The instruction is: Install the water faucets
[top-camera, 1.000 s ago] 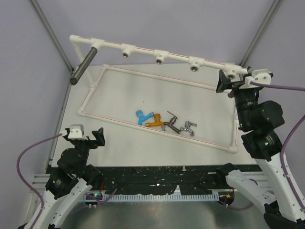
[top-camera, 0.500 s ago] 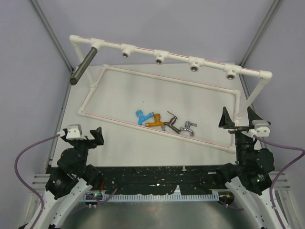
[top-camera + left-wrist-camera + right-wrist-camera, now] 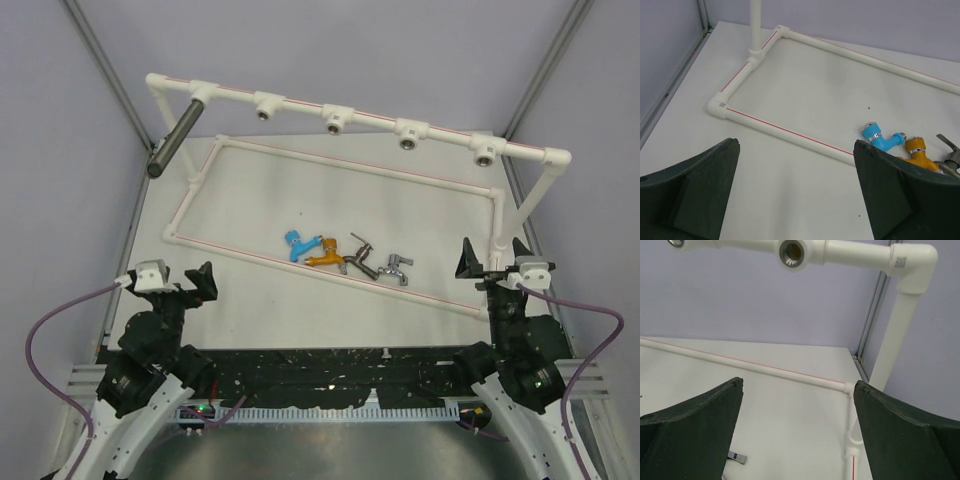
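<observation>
- The left gripper [image 3: 185,285] hovers high over the near left corner of the table [image 3: 250,190], jaws spread wide, holding nothing
- The right gripper [image 3: 493,262] is at the near right, just beside the corner of the white pipe frame [image 3: 300,100], jaws also spread wide and empty
- Between the arms, four small taps lie in a tight row inside the frame's base, just beside its near rail: blue faucet [image 3: 295,243], orange faucet [image 3: 325,253], dark metal faucet [image 3: 360,252], chrome faucet [image 3: 398,268]
- The large dark-grey pipe [image 3: 178,135] juts from the leftmost fitting of the raised rail, apparently part of the fixture
- Four sockets [image 3: 335,123] along that rail are unfilled
- Likely step: picking the first tap; one arm must reach in, pinch a single body cleanly, and point its threaded end at a socket
</observation>
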